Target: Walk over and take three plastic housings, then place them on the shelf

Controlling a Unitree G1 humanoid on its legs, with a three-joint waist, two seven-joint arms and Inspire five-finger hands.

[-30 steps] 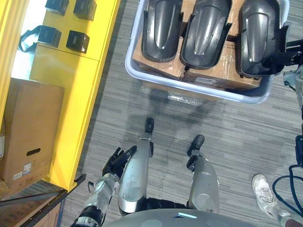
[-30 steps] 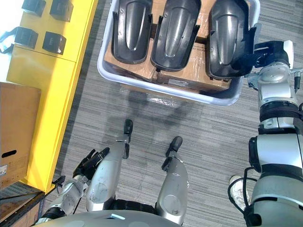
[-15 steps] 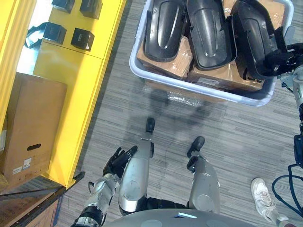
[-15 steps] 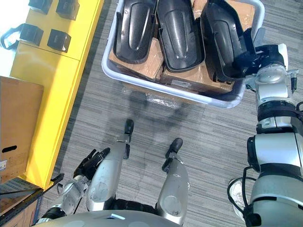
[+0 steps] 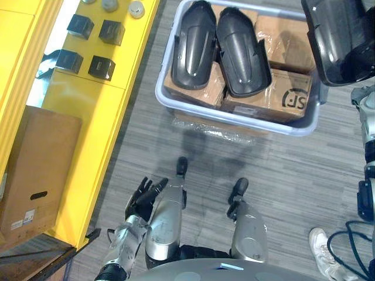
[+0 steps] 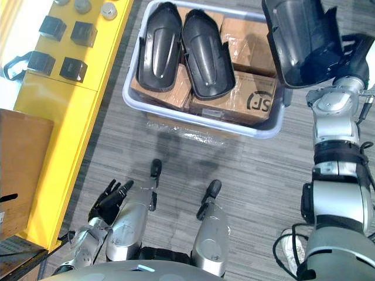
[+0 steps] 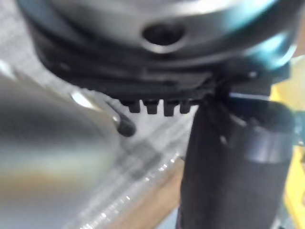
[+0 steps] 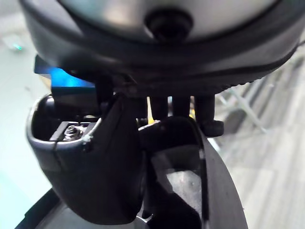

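Right eye view: grey carpet (image 6: 252, 170), yellow shelf (image 6: 64, 117) at left, plastic housing (image 6: 302, 41) aloft.

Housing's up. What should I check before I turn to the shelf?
1. Right hand grip on housing: ok, fingers and thumb clamp its edge.
2. Housing clear of bin: ok, raised over its right end.
3. Spare housings settled: ok, side by side in the bin.
4. Left hand free: ok, open and hanging low.
5. Free spot on shelf: cannot tell.
6. Floor clear: not ok, a person's shoe is close on the right.
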